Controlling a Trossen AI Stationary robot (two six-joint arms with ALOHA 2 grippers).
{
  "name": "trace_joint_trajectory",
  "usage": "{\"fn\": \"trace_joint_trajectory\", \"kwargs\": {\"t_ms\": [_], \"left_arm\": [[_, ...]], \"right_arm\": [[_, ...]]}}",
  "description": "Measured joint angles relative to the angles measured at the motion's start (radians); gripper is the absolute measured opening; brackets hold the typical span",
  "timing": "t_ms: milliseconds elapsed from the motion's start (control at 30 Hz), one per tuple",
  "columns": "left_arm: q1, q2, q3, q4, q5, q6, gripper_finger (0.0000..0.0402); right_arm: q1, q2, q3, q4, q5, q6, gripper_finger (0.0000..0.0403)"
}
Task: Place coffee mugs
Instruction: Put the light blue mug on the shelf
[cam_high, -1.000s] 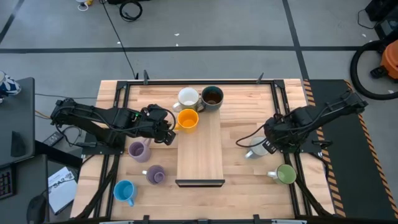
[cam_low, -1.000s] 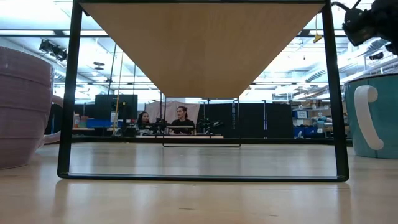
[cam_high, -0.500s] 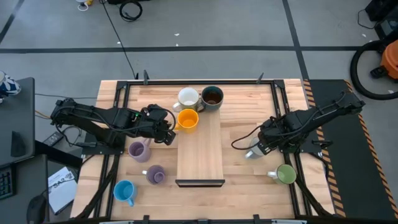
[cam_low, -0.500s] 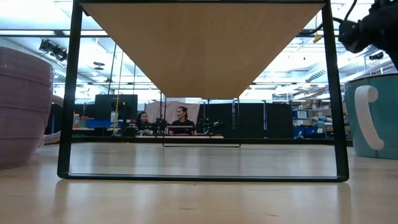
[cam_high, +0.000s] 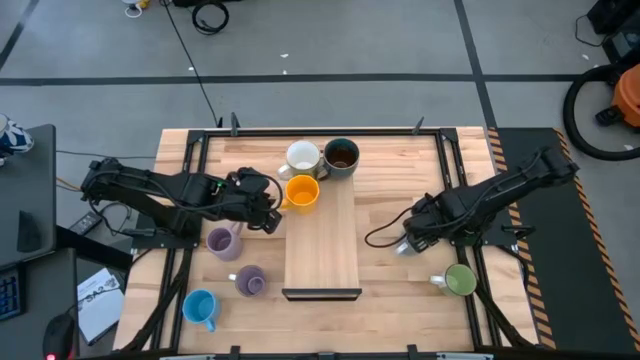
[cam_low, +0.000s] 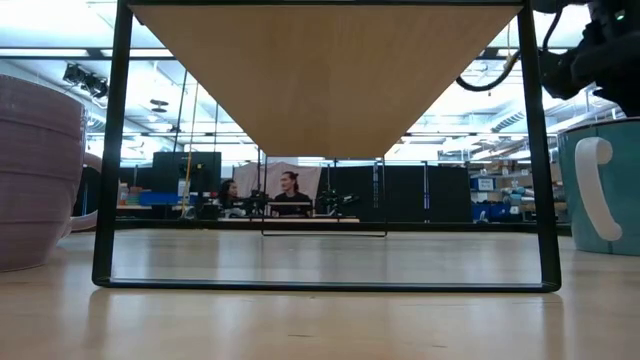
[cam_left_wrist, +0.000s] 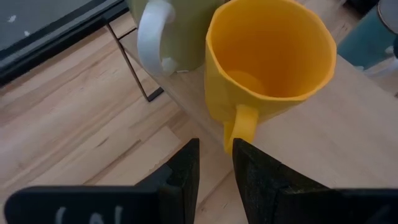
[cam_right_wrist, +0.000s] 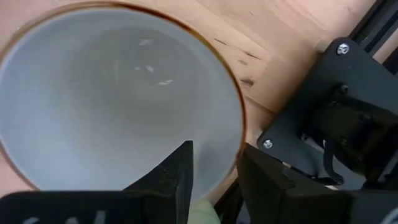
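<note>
On the raised wooden board (cam_high: 322, 262), an orange mug (cam_high: 301, 192) stands upright beside a white mug (cam_high: 302, 157) and a dark grey mug (cam_high: 341, 156). My left gripper (cam_left_wrist: 216, 149) is open by a narrow gap just behind the orange mug's handle (cam_left_wrist: 241, 127). My right gripper (cam_high: 414, 237) points down, open, over another white mug (cam_high: 403, 247) on the table, one finger inside it and one outside. Two lavender mugs (cam_high: 222, 240) (cam_high: 250, 280), a light blue mug (cam_high: 200, 308) and a green mug (cam_high: 459, 280) stand on the table. My left gripper has one fingertip (cam_left_wrist: 244, 155) right below the orange mug's handle, and nothing lies between the fingers; whether it touches the handle I cannot tell. My right gripper comes from above with one finger (cam_right_wrist: 181, 171) inside the white mug and the other (cam_right_wrist: 264, 177) outside its rim (cam_right_wrist: 241, 134). The wall runs close by the outer finger; whether either finger touches it I cannot tell.
A black frame (cam_high: 450, 190) runs around the tabletop and the board stands on its own thin legs (cam_low: 112, 150). The green mug (cam_low: 600, 185) stands just near of my right gripper. People sit in the room beyond the table (cam_low: 290, 190).
My right gripper has gone down and toward the table's left edge onto the white mug, rolling a little as it went. That mug stays standing on the table.
</note>
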Motion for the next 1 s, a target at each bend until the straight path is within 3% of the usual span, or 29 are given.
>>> {"fn": "trace_joint_trajectory", "kwargs": {"t_ms": [167, 467, 600, 800, 1000], "left_arm": [[-0.018, -0.036, 0.001, -0.025, 0.004, 0.075, 0.0103], [-0.132, -0.081, -0.017, -0.274, 0.009, 0.113, 0.0103], [-0.172, -0.146, -0.155, -0.207, 0.001, 0.119, 0.0103], [-0.19, -0.287, -0.408, 0.02, 0.048, 0.119, 0.0095], [-0.188, -0.385, -0.523, 0.115, 0.048, 0.12, 0.0094]], "right_arm": [[0.0, 0.037, 0.0, 0.009, 0.0, -0.006, 0.0106], [-0.001, 0.046, 0.004, 0.031, -0.002, -0.023, 0.0035], [-0.001, 0.034, 0.002, 0.042, -0.001, -0.024, 0.0035], [-0.023, -0.01, -0.001, 0.053, 0.004, -0.003, 0.003], [-0.074, -0.045, -0.002, 0.051, 0.006, -0.02, 0.003]]}}
